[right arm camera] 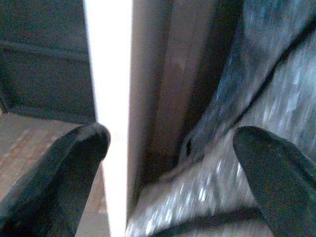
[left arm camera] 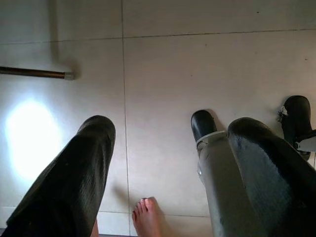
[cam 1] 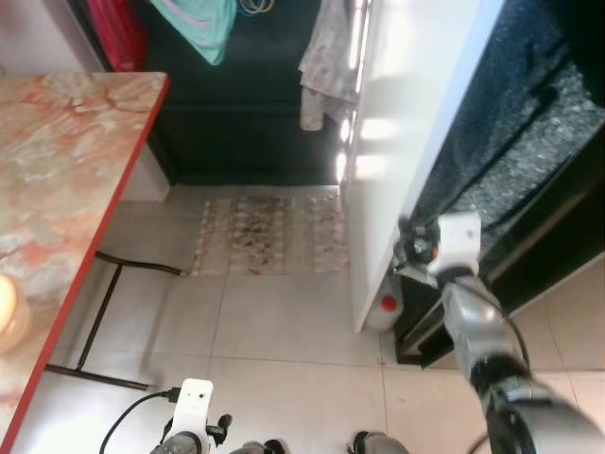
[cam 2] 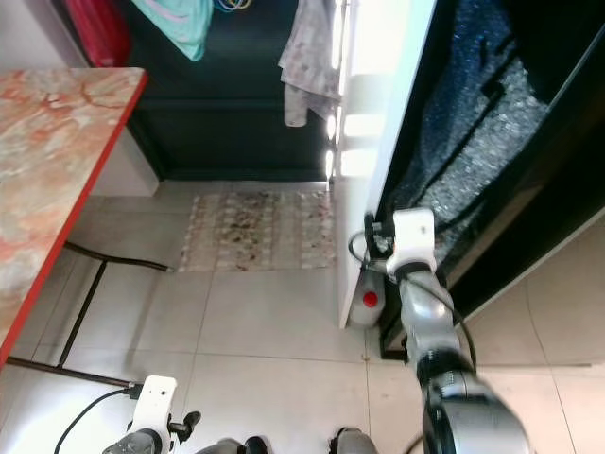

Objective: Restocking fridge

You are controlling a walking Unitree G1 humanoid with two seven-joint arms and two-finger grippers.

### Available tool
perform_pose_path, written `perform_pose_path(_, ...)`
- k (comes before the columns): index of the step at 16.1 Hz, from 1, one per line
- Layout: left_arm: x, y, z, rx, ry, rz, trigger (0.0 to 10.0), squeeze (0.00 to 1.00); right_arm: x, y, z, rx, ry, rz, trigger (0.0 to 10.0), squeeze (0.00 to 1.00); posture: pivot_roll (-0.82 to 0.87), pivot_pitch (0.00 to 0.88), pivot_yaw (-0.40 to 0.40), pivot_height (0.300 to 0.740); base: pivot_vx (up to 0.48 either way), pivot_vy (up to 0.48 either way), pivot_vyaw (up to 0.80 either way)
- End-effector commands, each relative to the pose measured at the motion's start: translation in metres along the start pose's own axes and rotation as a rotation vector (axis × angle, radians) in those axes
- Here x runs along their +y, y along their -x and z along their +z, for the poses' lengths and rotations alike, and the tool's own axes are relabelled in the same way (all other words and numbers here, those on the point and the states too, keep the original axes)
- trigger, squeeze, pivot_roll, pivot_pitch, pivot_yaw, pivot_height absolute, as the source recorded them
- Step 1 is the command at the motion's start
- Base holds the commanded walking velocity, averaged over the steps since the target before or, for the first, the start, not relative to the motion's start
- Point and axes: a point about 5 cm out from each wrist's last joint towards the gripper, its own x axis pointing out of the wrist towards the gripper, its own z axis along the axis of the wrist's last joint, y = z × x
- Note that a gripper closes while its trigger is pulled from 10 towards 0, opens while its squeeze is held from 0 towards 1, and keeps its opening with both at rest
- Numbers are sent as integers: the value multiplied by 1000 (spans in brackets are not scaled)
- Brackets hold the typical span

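Right gripper [right arm camera: 168, 143] raised at the white fridge door [cam 1: 416, 113] edge on the right, fingers [right arm camera: 59, 168] apart astride it. Left gripper [left arm camera: 163, 148] low over floor tiles [left arm camera: 197, 64], fingers apart.

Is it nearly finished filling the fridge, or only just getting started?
Only starting, it seems. A glittery bundle already sits behind the white door, but neither claw carries food. In hand: the right claw is open, its fingers either side of the white door's edge, apparently working the fridge door. The left claw hangs open over the floor tiles. Fetching and loading items remains.
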Motion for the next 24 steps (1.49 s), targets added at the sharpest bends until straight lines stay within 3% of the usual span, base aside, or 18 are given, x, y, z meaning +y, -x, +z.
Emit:
perform_pose_path(1,2,3,-12,43,-2,9,10000,0,5,15,-20,39,-14,8,10000,0,-93,203,78,740,0,0,0)
perform_pose_path(4,2,4,-14,46,-3,8,10000,0,6,44,-47,88,9,9,10000,0,-94,212,70,740,0,0,0)
perform_pose_path(5,1,4,-16,50,-2,7,10000,0,6,73,-78,205,26,24,10000,0,-96,207,66,740,0,0,0)
perform_pose_path(8,-1,5,-19,56,-4,3,10000,0,5,109,-110,350,60,10,10000,0,-100,192,60,740,0,0,0)
perform_pose_path(9,-1,5,-20,58,-6,1,10000,0,-1,124,-126,468,60,-43,10000,0,-101,187,61,740,0,0,0)
perform_pose_path(10,-2,5,-20,59,-7,-1,10000,0,-3,134,-137,568,3,-91,10000,0,-101,182,64,740,0,0,0)
perform_pose_path(11,-3,5,-19,59,-9,-4,10000,0,3,145,-148,674,-50,-71,10000,0,-108,175,66,740,0,0,0)
perform_pose_path(12,-4,5,-18,58,-10,-6,10000,0,6,156,-158,773,2,-46,10000,0,-103,170,61,740,0,0,0)
perform_pose_path(13,-5,4,-18,57,-10,-7,10000,0,7,163,-163,829,35,-39,10000,0,-92,169,59,740,0,0,0)
perform_pose_path(14,-4,4,-16,48,2,2,10000,0,7,149,-155,763,-3,-65,10000,0,-55,173,52,740,0,0,0)
perform_pose_path(15,0,3,-13,38,16,12,10000,0,10,124,-139,647,-44,-68,10000,0,-81,186,53,740,0,0,0)
perform_pose_path(17,2,4,-17,54,2,15,10000,0,12,99,-120,535,-77,-51,10000,0,-81,196,52,740,0,0,0)
perform_pose_path(19,2,5,-19,59,0,15,10000,0,25,92,-114,504,-88,33,10000,0,-88,207,50,740,0,0,0)
perform_pose_path(21,0,5,-19,62,3,11,10000,0,35,112,-131,619,-57,86,10000,0,-90,210,52,740,0,0,0)
perform_pose_path(22,-2,5,-19,61,5,8,10000,0,33,143,-154,778,-60,54,10000,0,-84,216,54,740,0,0,0)
perform_pose_path(24,-2,5,-19,61,5,6,10000,0,25,181,-174,954,-87,-15,10000,0,-83,218,54,740,0,0,0)
